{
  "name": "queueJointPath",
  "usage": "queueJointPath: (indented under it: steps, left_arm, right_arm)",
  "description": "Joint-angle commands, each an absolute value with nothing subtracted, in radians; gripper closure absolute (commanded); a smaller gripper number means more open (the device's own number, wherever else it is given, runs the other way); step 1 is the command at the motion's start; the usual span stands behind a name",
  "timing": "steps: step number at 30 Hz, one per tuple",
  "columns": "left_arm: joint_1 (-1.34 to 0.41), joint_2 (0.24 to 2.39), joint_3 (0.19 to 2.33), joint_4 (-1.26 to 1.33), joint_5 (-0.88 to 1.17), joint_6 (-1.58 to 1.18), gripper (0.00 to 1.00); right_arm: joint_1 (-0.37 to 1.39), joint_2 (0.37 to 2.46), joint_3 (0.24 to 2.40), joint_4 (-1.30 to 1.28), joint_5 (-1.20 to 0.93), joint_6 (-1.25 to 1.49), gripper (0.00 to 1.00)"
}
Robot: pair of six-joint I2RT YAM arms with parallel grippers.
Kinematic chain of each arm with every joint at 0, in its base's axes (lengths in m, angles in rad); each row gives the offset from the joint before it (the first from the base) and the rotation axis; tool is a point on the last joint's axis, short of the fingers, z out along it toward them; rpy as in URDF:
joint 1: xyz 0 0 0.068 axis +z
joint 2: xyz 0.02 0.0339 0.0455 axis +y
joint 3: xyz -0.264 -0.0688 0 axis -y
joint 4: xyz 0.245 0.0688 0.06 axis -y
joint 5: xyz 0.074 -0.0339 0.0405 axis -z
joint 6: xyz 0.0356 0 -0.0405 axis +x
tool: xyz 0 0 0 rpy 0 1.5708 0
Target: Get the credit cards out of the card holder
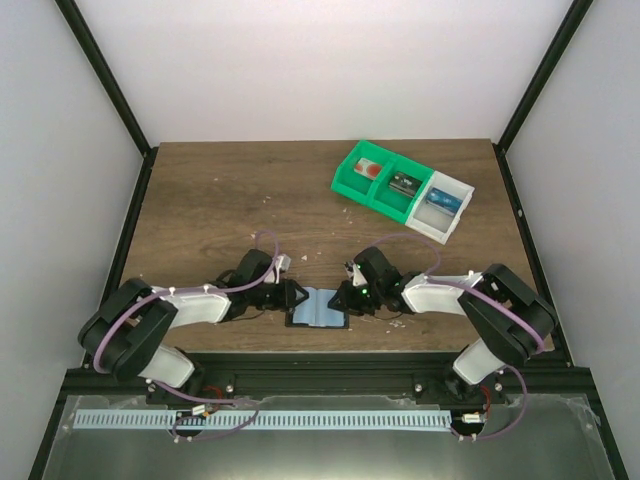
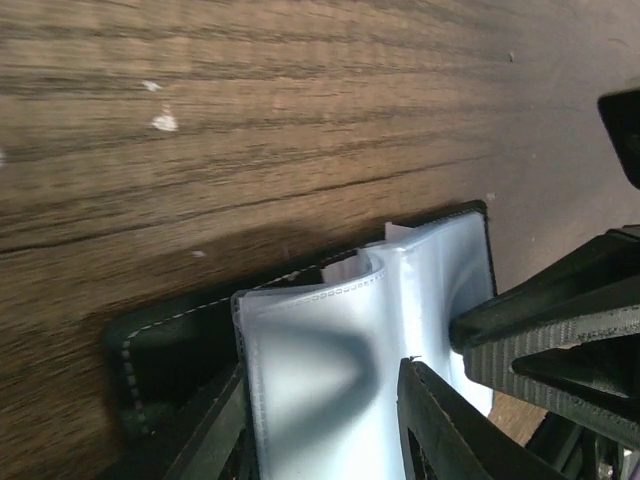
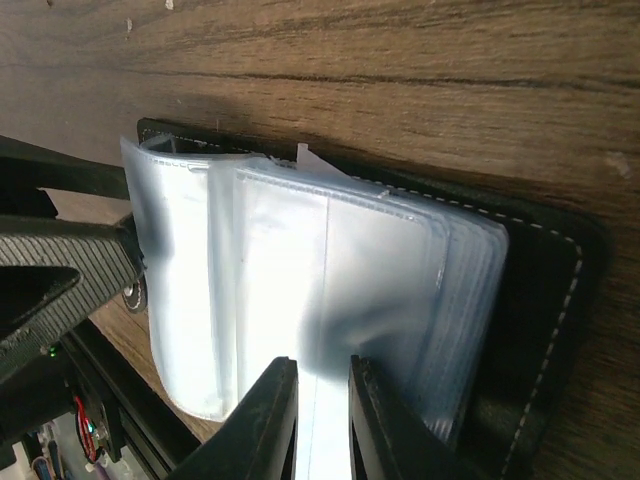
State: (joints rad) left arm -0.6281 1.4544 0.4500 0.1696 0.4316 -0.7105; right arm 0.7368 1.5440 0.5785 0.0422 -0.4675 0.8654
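Between the hands lies the card holder [image 1: 318,307]: right hand [image 3: 322,372] pinches its sleeve [image 3: 260,270], left hand [image 2: 322,368] unclear.

We find no text, number or brand that we can read. The clear sleeves of the card holder [image 3: 330,290] show us no print in either wrist view. The cards [image 1: 403,184] in the green-and-white bins [image 1: 345,165], near the far right corner of the table [image 1: 220,200], carry patches of colour, but any lettering there is too small and blurred for us to make out.
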Motion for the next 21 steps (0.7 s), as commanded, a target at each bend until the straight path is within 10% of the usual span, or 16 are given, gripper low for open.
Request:
queueJointPath:
  steps: [1,6,12,17,21]
  left_arm:
    - [-0.669,1.500,0.414,0.242,0.508,-0.771,0.59]
    - [-0.683,1.492,0.412,0.302,0.551,-0.810,0.66]
    - [-0.684,1.461,0.407,0.347,0.576,-0.840,1.00]
    - [-0.683,1.475,0.404,0.350,0.581,-0.841,1.00]
    - [-0.680,1.437,0.439,0.237,0.527,-0.785,0.76]
  right_arm:
    - [0.748,1.581,0.562,0.018,-0.432,0.854,0.83]
    - [0.749,1.588,0.557,0.023,-0.431,0.854,0.83]
    - [0.748,1.593,0.551,0.027,-0.426,0.854,0.84]
    - [0.749,1.594,0.553,0.028,-0.428,0.855,0.84]
    - [0.749,1.582,0.569,0.000,-0.416,0.847,0.84]
